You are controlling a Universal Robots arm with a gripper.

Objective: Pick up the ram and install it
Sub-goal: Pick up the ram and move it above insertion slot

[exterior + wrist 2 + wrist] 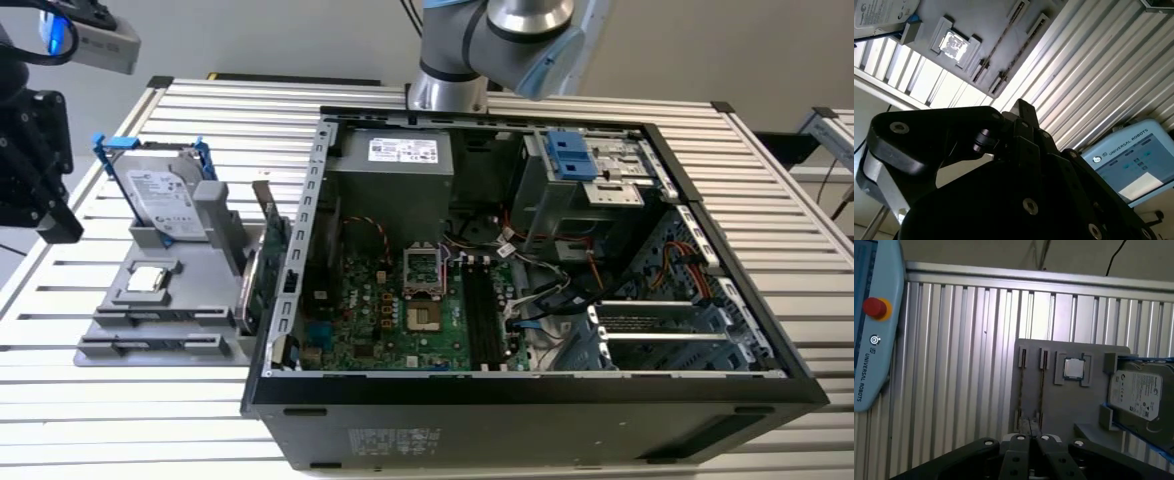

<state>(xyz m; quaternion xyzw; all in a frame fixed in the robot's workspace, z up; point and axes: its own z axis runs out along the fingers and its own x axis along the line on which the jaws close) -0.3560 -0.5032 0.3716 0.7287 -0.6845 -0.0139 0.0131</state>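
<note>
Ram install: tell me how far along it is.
Done: nothing visible; the motherboard's black slots appear empty. In hand: the gripper hangs over the gray holder, near two thin sticks standing in its slits, likely the ram; a grasp cannot be confirmed. Left: pickup and seating in the open case.

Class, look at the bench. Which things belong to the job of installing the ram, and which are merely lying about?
For the job: ram, motherboard slots, gripper.
Lying about: hard drive, processor chip, expansion card.
</note>
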